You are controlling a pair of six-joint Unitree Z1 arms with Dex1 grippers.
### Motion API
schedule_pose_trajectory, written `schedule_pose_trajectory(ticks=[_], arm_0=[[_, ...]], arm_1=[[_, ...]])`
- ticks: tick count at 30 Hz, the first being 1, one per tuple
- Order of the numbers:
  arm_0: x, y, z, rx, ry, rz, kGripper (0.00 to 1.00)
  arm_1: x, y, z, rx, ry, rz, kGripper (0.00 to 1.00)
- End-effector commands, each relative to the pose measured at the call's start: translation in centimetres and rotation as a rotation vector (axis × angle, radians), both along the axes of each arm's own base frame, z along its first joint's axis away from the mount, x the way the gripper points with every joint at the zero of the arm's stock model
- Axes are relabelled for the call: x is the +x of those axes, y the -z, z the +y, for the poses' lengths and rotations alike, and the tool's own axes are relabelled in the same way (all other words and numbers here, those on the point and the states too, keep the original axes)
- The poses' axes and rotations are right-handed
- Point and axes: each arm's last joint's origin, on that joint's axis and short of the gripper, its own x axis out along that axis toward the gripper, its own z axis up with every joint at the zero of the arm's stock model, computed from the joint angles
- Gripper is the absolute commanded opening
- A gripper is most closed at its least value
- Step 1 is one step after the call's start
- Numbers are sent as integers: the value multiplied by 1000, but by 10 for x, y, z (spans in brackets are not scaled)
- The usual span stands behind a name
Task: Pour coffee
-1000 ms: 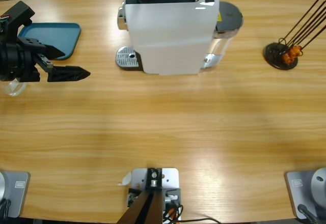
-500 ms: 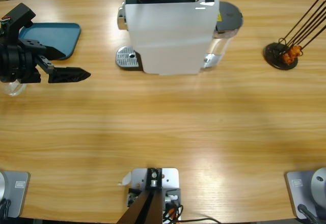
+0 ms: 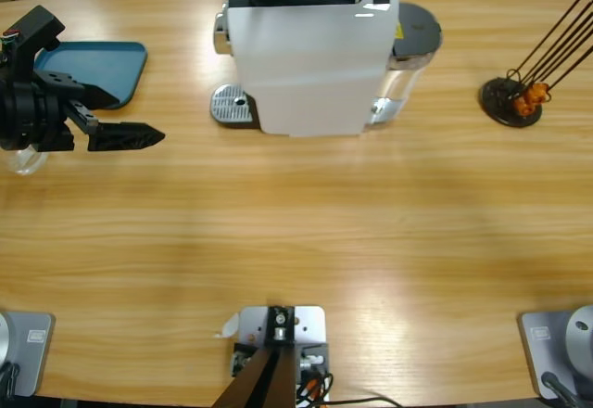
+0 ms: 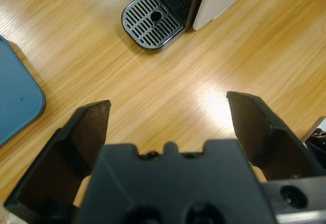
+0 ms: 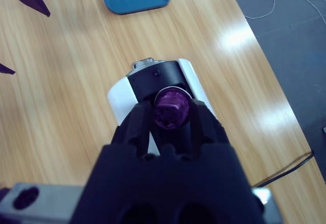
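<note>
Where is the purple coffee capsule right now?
The purple coffee capsule sits between the right tool's black jaws, directly over the top of the white coffee machine, right wrist view.

Blue tray (image 3: 93,72) lies flat on the desk (image 3: 296,232), well left of the reed diffuser, near the far left edge; its rounded corner also shows in the left wrist view (image 4: 18,104). Reed diffuser (image 3: 519,93): dark round base on the desk at far right, thin dark sticks fanning up and right, orange bits at the base. Loose cables (image 5: 270,2) lie on the dark floor (image 5: 295,40) beyond the desk edge.
</note>
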Motion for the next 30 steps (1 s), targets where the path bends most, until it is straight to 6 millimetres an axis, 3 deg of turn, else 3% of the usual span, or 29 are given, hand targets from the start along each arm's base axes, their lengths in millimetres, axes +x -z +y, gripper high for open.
schedule_pose_trajectory(ticks=[1, 4, 6, 30], arm_0=[[-6, 6, 3, -6, 2, 18, 1000], [-6, 6, 3, -6, 2, 17, 1000], [-7, 7, 3, -6, 1, 18, 1000], [-6, 5, 2, -12, 2, 10, 1000]], arm_1=[[5, 31, 11, -56, 5, 61, 287], [6, 33, 12, -60, 5, 63, 258], [6, 33, 12, -63, 5, 64, 111], [-3, 40, 4, -100, -6, 90, 109]])
